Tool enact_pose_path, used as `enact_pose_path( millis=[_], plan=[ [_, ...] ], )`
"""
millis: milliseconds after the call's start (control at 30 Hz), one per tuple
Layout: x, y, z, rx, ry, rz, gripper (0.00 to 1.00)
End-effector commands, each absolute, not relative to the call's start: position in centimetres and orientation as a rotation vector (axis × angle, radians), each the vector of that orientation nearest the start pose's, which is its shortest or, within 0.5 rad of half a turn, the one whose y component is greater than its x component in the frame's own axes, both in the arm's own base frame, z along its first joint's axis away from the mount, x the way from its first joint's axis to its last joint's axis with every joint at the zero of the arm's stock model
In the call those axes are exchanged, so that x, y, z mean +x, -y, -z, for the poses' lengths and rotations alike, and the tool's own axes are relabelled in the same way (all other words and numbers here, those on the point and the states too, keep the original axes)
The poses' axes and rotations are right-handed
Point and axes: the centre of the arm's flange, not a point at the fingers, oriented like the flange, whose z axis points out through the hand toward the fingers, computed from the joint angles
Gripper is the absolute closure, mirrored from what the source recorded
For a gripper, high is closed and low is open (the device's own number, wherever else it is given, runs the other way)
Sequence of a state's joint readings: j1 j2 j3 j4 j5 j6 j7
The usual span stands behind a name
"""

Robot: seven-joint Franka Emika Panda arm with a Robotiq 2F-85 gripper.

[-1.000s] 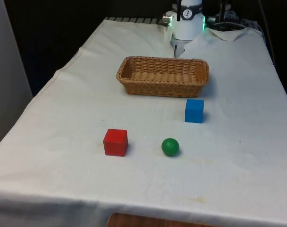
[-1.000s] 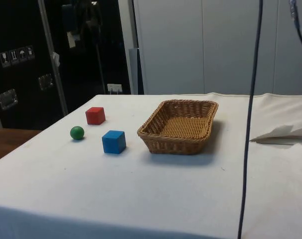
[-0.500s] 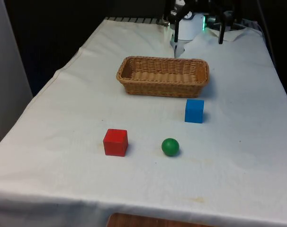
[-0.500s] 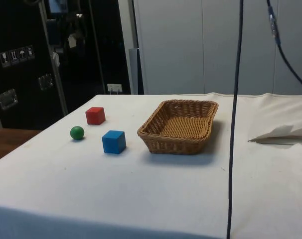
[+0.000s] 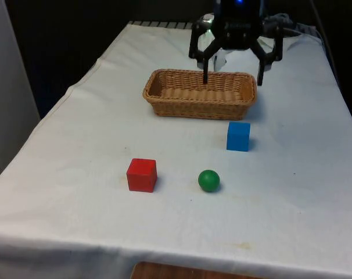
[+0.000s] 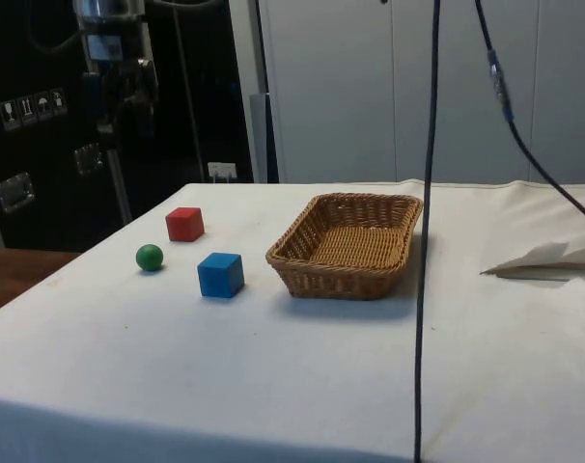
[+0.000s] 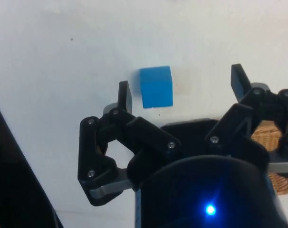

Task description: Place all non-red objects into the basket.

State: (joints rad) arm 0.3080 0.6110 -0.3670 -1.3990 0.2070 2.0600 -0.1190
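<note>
Red and green sit nearest in the front view: a red cube (image 5: 142, 174) with a green ball (image 5: 209, 181) near it, towards the front view's right. Beyond them a blue cube (image 5: 238, 136) rests on the white cloth (image 5: 77, 145), just short of the wicker basket (image 5: 200, 93). Farthest back, the gripper (image 5: 233, 70) hangs above the basket, fingers spread wide, holding nothing.

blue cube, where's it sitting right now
The blue cube sits on the white cloth in front of the woven wicker basket, near the basket's end at the front view's right, with the green ball nearer the camera.
</note>
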Motion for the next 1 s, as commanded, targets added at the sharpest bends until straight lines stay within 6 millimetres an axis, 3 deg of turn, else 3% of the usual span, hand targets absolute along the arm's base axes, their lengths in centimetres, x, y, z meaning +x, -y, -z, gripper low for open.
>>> enact_pose_path(
  millis=[0,467,967],
  plan=[
    [72.6,-1.8,-37.1,-3.151,0.065,0.143,0.00],
    [74.0,-1.0,-33.7,-3.133,0.056,0.152,0.00],
    [74.1,-1.0,-32.9,-3.136,0.052,0.161,0.00]
  ],
)
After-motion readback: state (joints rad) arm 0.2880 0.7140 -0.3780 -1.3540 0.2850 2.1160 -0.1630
